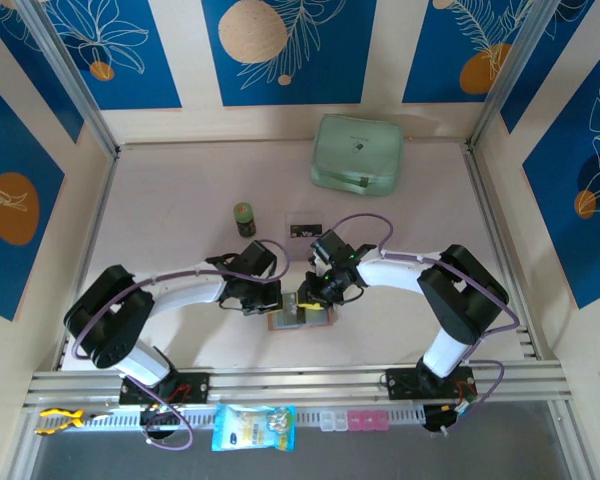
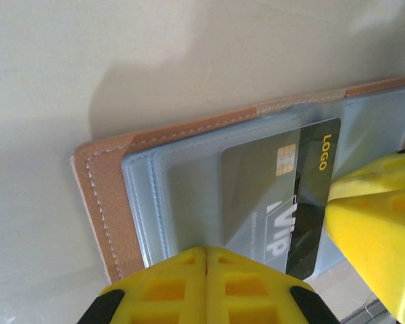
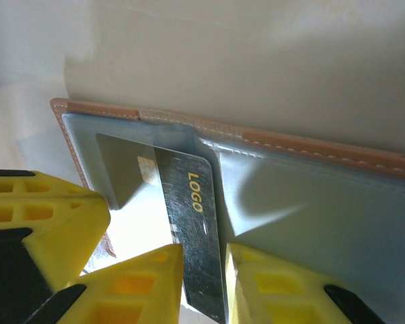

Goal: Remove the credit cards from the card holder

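Observation:
The tan card holder [image 1: 302, 320] lies open on the table between both grippers, its clear sleeves facing up [image 2: 108, 202] [image 3: 310, 145]. A dark credit card [image 3: 192, 216] printed LOGO and VIP sticks partway out of a sleeve [image 2: 283, 196]. My right gripper [image 3: 204, 253] [image 1: 312, 296] has a finger on each side of the card's exposed end and is still partly open. My left gripper [image 2: 207, 251] [image 1: 268, 298] is shut, its tips resting on the clear sleeve near the holder's left half. Another dark credit card [image 1: 305, 229] lies flat on the table behind the grippers.
A mint-green case [image 1: 357, 152] sits at the back of the table. A small green bottle [image 1: 244, 218] stands behind the left gripper. The right gripper's yellow finger [image 2: 378, 229] shows at the right of the left wrist view.

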Tool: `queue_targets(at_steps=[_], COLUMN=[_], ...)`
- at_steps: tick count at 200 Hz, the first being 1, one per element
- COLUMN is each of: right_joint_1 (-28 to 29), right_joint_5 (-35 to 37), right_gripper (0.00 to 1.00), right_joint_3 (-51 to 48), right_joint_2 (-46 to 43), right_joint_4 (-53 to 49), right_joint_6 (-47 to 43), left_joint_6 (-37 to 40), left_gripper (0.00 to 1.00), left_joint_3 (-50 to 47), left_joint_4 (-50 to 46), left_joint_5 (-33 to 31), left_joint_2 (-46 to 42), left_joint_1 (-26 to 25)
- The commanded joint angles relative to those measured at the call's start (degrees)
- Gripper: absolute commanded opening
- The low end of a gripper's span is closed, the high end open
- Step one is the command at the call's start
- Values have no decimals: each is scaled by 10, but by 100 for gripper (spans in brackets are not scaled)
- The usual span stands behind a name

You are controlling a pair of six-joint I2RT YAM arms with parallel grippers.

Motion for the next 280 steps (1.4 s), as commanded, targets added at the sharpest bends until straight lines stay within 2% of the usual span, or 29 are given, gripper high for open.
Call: queue_targets(at_steps=[1,51,124,251,280], right_joint_1=[-1,-2,-2,-3,-2], right_joint_5=[-18,-20,-29,-44,-53], right_gripper=[23,21,20,11,12], right_joint_3=[-11,-18,-41,-68,-75], right_joint_2=[5,1,-12,-36,-39], right_joint_4=[10,19,57,97,116], right_joint_6=[0,0,-16,-19,-18], left_joint_6=[5,-5,-3,1,0], left_gripper=[6,6,3,3,3], left_joint_3=[15,6,-4,3,2], left_joint_4=[-20,-1,-8,-12,-12], left_joint_5=[9,19,1,-2,-2], left_joint_2=[-15,0,15,22,22], left_joint_1=[-5,-19,-20,-20,-20])
